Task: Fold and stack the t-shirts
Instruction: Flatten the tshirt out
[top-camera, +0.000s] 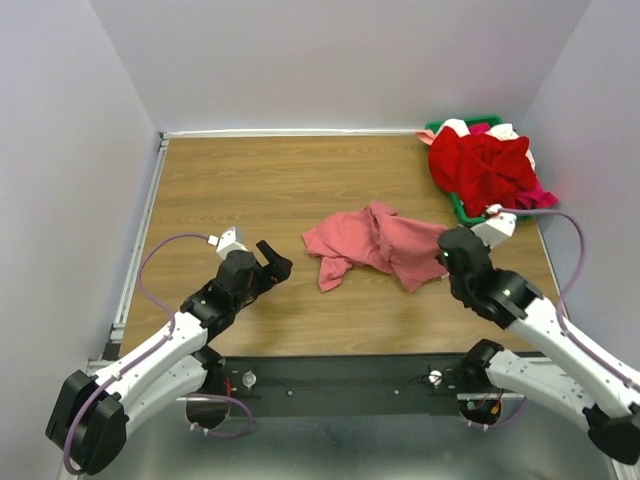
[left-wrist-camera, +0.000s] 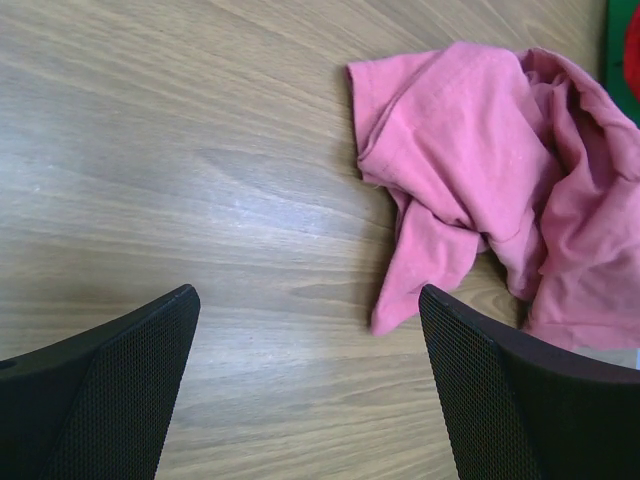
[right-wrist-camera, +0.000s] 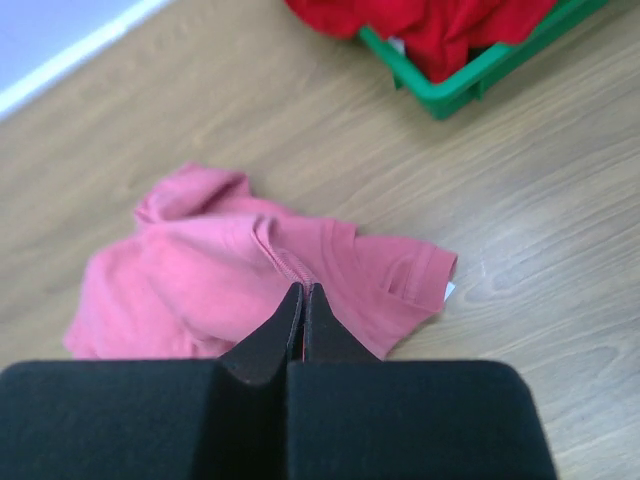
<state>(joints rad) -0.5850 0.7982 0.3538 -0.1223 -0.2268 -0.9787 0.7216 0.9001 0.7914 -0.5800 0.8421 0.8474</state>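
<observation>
Salmon-pink t-shirt (top-camera: 375, 243) crumpled on bench (top-camera: 250, 190); only right wrist view shows right tool (right-wrist-camera: 303, 290) pinching it, left tool (top-camera: 274, 260) agape.

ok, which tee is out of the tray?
The salmon-pink tee, crumpled alone on the table between the arms. The red tee, magenta tee and white tee are heaped in the green tray at the far right corner.
</observation>
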